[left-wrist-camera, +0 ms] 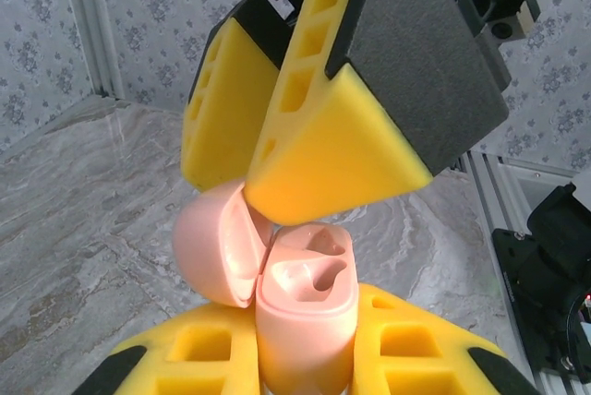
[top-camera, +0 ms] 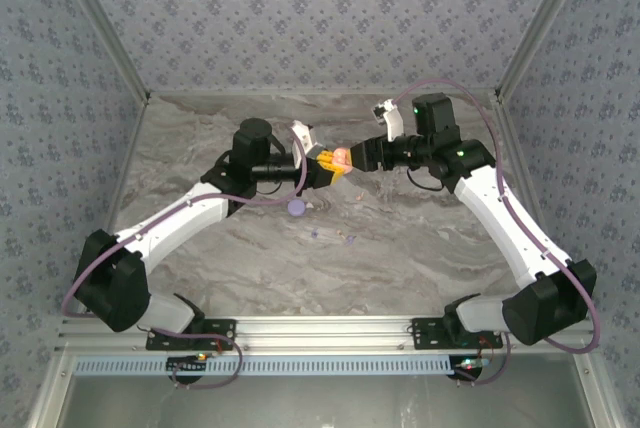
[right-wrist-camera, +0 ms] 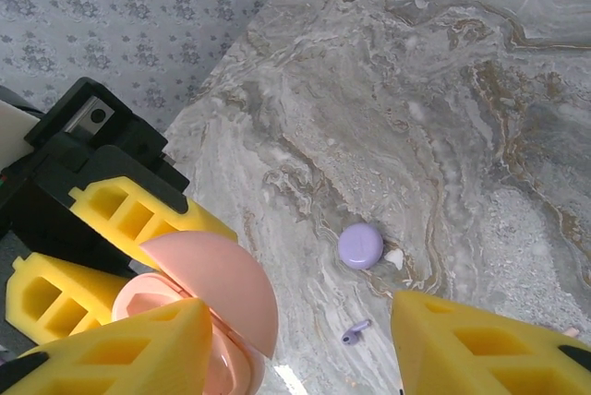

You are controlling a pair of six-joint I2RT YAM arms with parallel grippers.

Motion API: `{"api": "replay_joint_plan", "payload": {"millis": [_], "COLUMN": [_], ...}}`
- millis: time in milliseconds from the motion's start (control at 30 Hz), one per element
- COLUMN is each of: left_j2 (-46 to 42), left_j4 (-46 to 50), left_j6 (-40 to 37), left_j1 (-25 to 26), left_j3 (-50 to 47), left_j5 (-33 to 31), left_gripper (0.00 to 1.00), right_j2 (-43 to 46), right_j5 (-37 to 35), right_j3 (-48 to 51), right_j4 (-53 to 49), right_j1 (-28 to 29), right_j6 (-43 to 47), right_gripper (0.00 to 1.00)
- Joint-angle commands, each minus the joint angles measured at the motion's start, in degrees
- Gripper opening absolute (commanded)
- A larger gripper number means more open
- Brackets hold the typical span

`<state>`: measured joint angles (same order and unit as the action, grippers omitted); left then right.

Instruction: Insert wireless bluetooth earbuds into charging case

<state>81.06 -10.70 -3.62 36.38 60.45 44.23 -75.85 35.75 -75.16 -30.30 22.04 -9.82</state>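
A salmon-pink charging case (left-wrist-camera: 307, 312) stands upright with my left gripper (left-wrist-camera: 305, 363) shut on its body, held above the table. Its lid (left-wrist-camera: 214, 245) hangs open to the left and both wells look empty. My right gripper (right-wrist-camera: 300, 349) is open right over the case. One of its yellow fingers (left-wrist-camera: 342, 146) rests at the case's mouth beside the lid (right-wrist-camera: 217, 289). A lilac earbud (right-wrist-camera: 354, 331) lies on the marble below. Two tiny earbuds (top-camera: 318, 236) lie on the table in the top view, under the grippers (top-camera: 345, 160).
A round purple disc (right-wrist-camera: 360, 245) lies on the marble table (right-wrist-camera: 443, 90) with a small white bit (right-wrist-camera: 394, 257) beside it. The disc (top-camera: 296, 207) lies just below my left forearm. Patterned walls close in the back and sides.
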Motion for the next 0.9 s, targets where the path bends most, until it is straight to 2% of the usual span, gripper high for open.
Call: {"api": "replay_joint_plan", "payload": {"millis": [0, 100, 267, 533, 700, 867], "left_j2": [-0.8, 0.1, 0.7, -2.1, -4.6, -6.5], "left_j4": [-3.1, -5.1, -12.2, -10.5, -8.8, -6.3], "left_j6": [2.8, 6.3, 12.3, 14.3, 14.4, 14.3], "left_j1": [0.3, -0.2, -2.1, -2.5, -2.3, -1.4], "left_j3": [-0.7, -1.7, -5.8, -8.9, -11.1, -12.2], "left_j5": [-1.1, -4.9, -4.6, -6.0, -7.5, -8.6], "left_gripper": [0.14, 0.14, 0.14, 0.15, 0.15, 0.14], "right_j2": [1.0, 2.0, 2.3, -4.2, -9.6, -15.9], "right_j5": [-1.9, -3.6, -7.9, -11.1, -11.0, -9.5], "right_j3": [-1.3, -1.2, 0.1, 3.5, 5.2, 4.8], "right_j4": [0.0, -0.4, -2.2, -7.1, -6.1, -4.4], "right_j1": [-0.2, -0.3, -1.4, -5.1, -5.3, -5.4], "right_j6": [-0.7, -0.7, -1.5, -4.3, -5.0, -4.6], "right_gripper": [0.57, 0.57, 0.57, 0.56, 0.51, 0.37]}}
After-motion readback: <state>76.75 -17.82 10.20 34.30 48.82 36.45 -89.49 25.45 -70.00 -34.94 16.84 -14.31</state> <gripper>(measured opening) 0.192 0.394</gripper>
